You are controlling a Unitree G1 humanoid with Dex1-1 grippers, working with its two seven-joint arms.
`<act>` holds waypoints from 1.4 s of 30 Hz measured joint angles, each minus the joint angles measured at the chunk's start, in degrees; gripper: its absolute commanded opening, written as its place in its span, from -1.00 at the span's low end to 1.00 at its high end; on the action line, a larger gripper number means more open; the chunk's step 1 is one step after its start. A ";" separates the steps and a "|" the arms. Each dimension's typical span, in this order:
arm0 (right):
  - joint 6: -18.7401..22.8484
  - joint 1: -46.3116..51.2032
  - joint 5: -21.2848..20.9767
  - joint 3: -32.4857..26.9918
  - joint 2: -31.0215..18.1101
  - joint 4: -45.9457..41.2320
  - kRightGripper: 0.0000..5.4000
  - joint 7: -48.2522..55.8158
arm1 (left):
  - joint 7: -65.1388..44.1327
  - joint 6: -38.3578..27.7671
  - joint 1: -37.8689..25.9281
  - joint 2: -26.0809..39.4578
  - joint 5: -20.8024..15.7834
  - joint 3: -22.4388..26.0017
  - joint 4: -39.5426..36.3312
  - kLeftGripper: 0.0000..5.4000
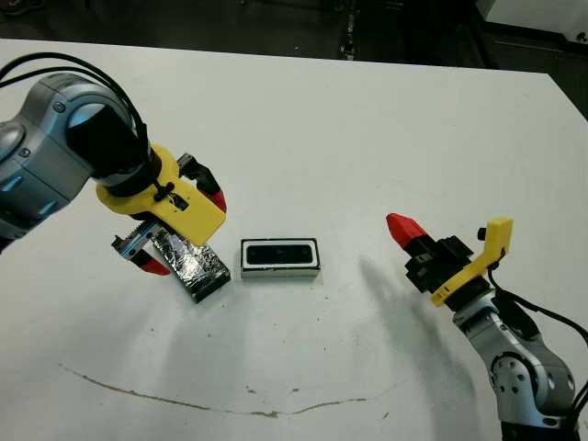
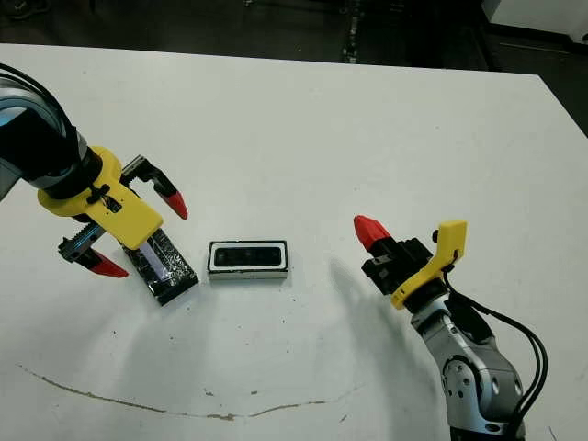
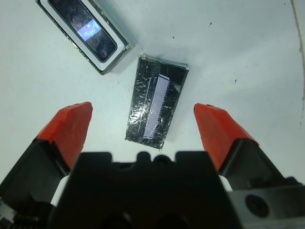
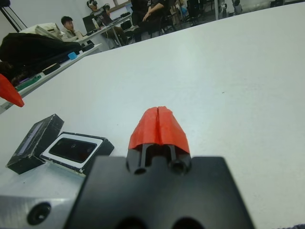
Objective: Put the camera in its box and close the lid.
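The box (image 1: 280, 271), a shallow black tray with a white rim, lies in the middle of the table. The glossy black camera (image 1: 280, 254) rests inside it. The foil-covered lid (image 2: 163, 262) lies flat on the table just left of the box, angled to it. My left gripper (image 2: 142, 237) is open over the lid, one red finger (image 3: 69, 125) on each side and neither touching it. My right gripper (image 1: 404, 230) is shut on nothing, well to the right of the box, its tip pointing past it toward the table's far left.
A thin brown smear (image 1: 211, 404) curves across the table near its front edge. In the right wrist view, people (image 4: 71, 28) sit at desks beyond the table's far edge.
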 measured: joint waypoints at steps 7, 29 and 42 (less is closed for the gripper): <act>0.00 0.00 0.03 0.08 -0.07 0.01 -1.00 0.07 | 0.00 -1.94 1.00 -0.03 1.03 0.12 -0.05 1.00; -0.02 0.03 -0.73 0.61 -0.08 0.23 -1.00 0.56 | -0.01 -7.42 8.44 -3.09 4.26 4.14 3.54 1.00; -0.43 0.20 -1.22 1.05 -0.12 0.37 -1.00 1.01 | -0.02 -14.82 8.77 -5.18 7.69 4.62 9.88 1.00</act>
